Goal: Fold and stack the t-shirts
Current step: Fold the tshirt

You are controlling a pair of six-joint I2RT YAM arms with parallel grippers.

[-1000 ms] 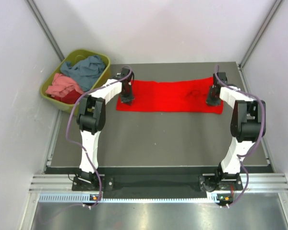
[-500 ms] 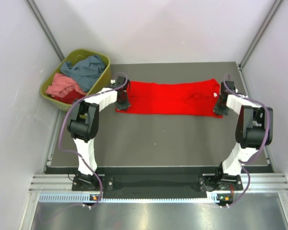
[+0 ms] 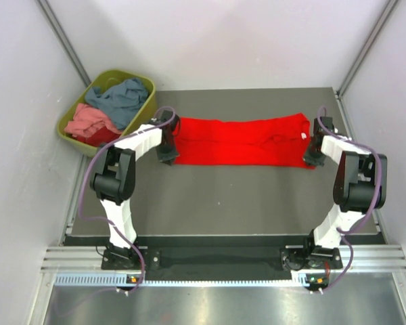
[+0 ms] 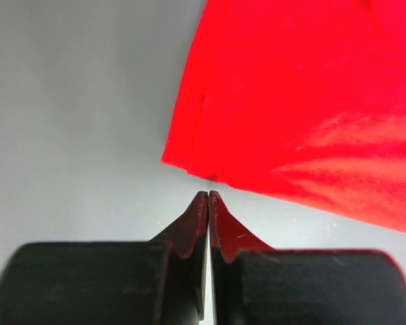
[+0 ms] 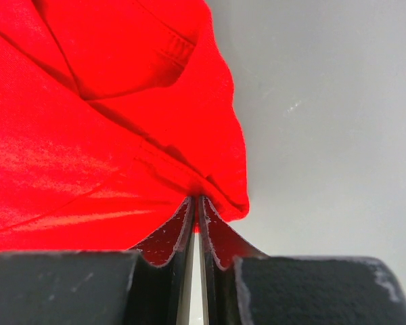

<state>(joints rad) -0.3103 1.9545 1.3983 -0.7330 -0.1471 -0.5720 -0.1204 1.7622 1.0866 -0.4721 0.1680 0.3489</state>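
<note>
The red t-shirt (image 3: 237, 142) lies flat as a long band across the far half of the table (image 3: 223, 196), running left to right through the upper middle of the overhead view. A small white label (image 3: 302, 134) shows near its right end.

At the band's lower right corner the right gripper (image 3: 312, 160) is down on the cloth. From its own camera, the fingers are pressed together with the red fabric (image 5: 88, 135) gathered right into the tips (image 5: 196, 198). A small fold bulges just to the right of them, so the gripper looks pinched on the shirt's edge.

At the other end, the left gripper (image 3: 166, 156) sits low on the table at the band's lower left corner. In the wrist view its jaws are closed on each other, tips (image 4: 208, 196) together. The corner of the shirt (image 4: 311, 88) lies just beyond them, filling the upper right of that frame. No cloth is caught between the fingers, and bare grey table fills the left side.

Off the table's far left corner, in the upper left of the overhead view, stands an olive-green tub (image 3: 142, 112) with more clothes heaped inside. A blue-grey shirt (image 3: 122, 98) lies on top towards the back, a salmon-pink shirt (image 3: 88, 122) in front of it, and a darker red shirt (image 3: 98, 137) peeks out beneath.
</note>
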